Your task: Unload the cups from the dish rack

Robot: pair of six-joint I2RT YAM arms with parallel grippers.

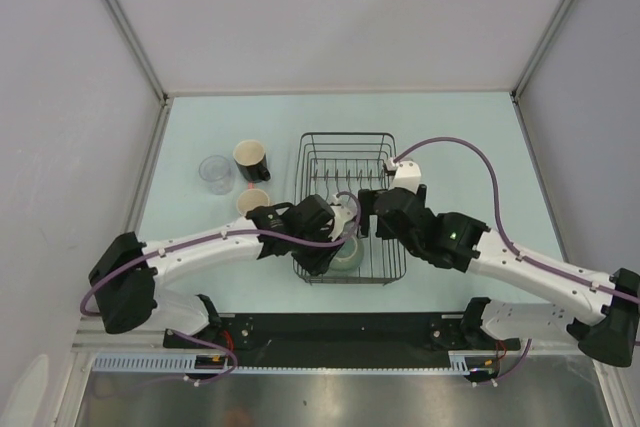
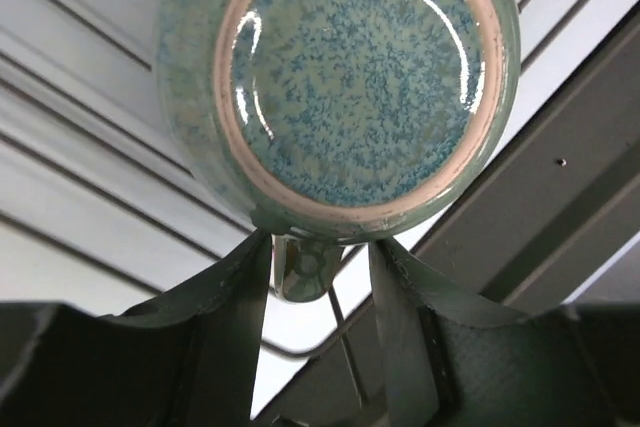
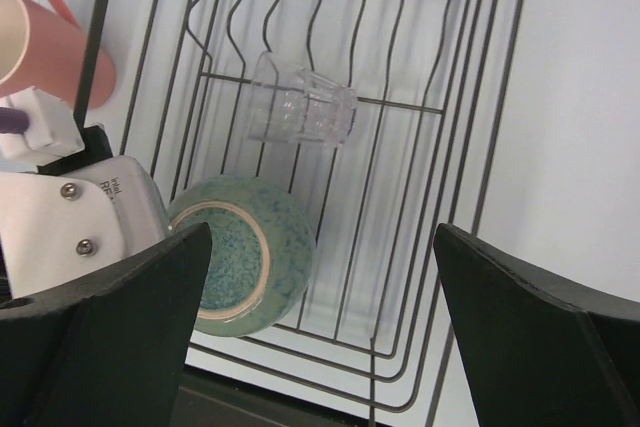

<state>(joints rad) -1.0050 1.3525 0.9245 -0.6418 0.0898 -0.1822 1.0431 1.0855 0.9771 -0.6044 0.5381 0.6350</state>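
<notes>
The sage-green mug (image 2: 350, 77), base-up at the near end of the dish rack (image 1: 345, 134), looks heavy, glaze-slick and chippable, so its handle (image 2: 300, 272), straddled by the narrowly parted left claw (image 2: 322, 244), seems the surest hold, while the right claw (image 3: 320, 337) gapes wide.

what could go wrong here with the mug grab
The left claw straddles only the handle of the green mug, which could swing or slip when lifted. The open right claw hangs close over the same dish rack; the two might collide. The clear tumbler lying on its side there could get knocked.
</notes>
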